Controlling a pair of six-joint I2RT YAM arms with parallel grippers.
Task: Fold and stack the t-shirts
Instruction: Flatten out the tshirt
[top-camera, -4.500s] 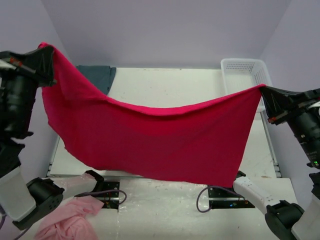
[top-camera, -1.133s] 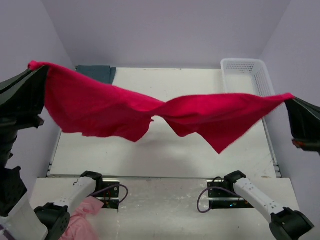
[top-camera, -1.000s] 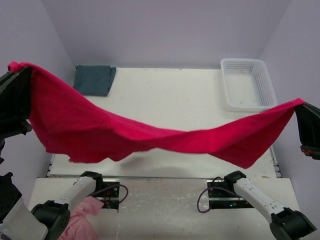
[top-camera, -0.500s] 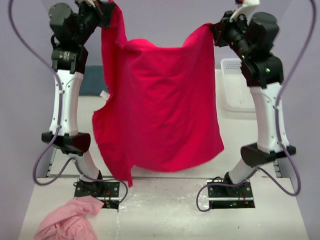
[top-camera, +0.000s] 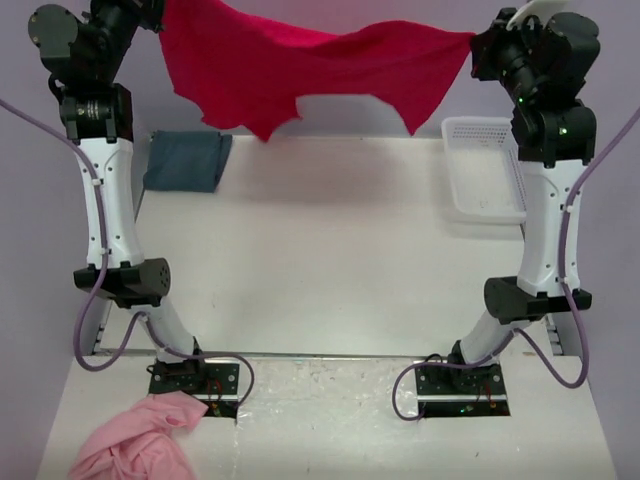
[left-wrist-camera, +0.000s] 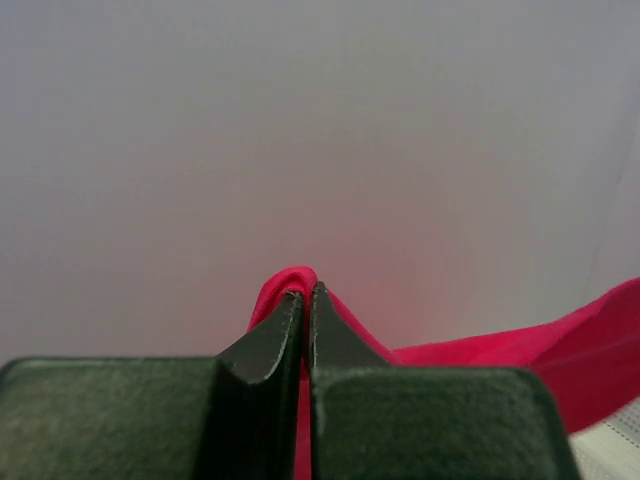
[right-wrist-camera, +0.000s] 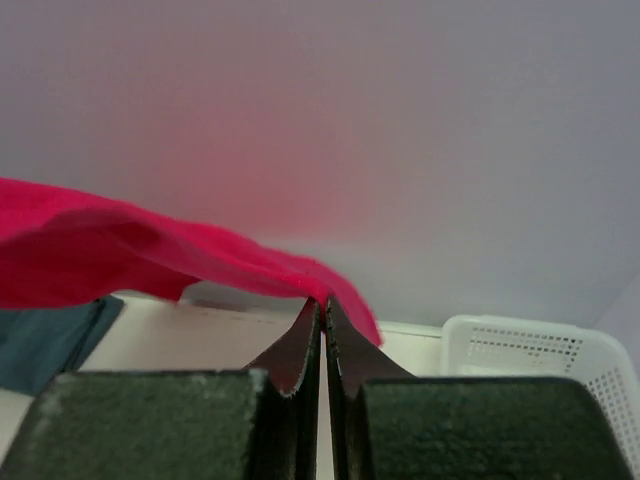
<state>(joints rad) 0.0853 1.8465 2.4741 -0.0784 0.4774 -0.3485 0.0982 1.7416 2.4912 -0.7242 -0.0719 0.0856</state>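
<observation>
The red t-shirt (top-camera: 300, 70) is stretched high in the air between both grippers, flung up near the top of the top view. My left gripper (top-camera: 160, 12) is shut on its left corner; the pinched red cloth (left-wrist-camera: 285, 285) shows at the fingertips. My right gripper (top-camera: 474, 45) is shut on its right corner, with red cloth (right-wrist-camera: 150, 255) trailing left. The teal t-shirt (top-camera: 186, 160) lies folded at the back left of the table and shows in the right wrist view (right-wrist-camera: 45, 340).
A white plastic basket (top-camera: 482, 165) stands at the back right of the table (top-camera: 320, 260); it also shows in the right wrist view (right-wrist-camera: 540, 350). A crumpled pink cloth (top-camera: 140, 445) lies at the near left by the arm bases.
Both arms have swung the red shirt, still high up, toward the back. It billowed out toward the front half a second ago and now hangs at the back.
</observation>
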